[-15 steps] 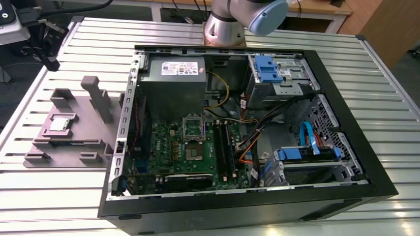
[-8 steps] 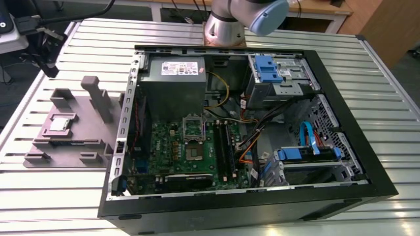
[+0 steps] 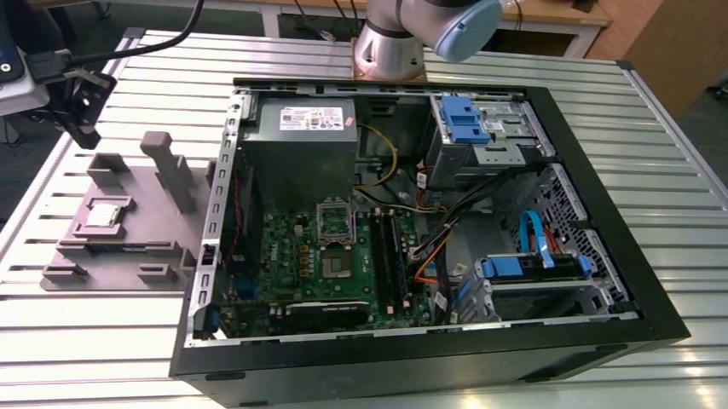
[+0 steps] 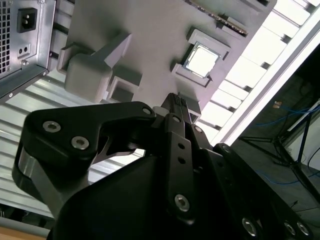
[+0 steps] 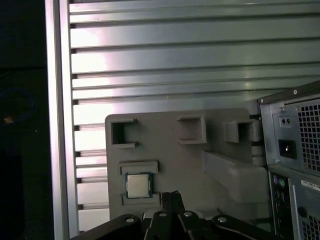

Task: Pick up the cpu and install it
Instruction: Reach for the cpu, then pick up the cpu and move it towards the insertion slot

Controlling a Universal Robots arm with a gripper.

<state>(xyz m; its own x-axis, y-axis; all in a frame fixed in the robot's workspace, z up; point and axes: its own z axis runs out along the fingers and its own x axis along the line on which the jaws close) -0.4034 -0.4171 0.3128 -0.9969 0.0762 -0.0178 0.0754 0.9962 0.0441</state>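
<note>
One cpu [image 5: 138,185] sits in the tray [image 5: 165,137], just ahead of my hand [image 5: 170,196], clenched empty; I should centre squarely above it.

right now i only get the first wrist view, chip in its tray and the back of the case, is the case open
observer: Yes. The case lies on its side, panel off, with the green board facing up.
operator: where is the socket
observer: The silver socket frame sits on that board, next to the grey power supply.
operator: which way from the chip
observer: The chip in its tray lies outside the case, on the exterior view's left. The socket frame is to its right, past the case wall.
</note>
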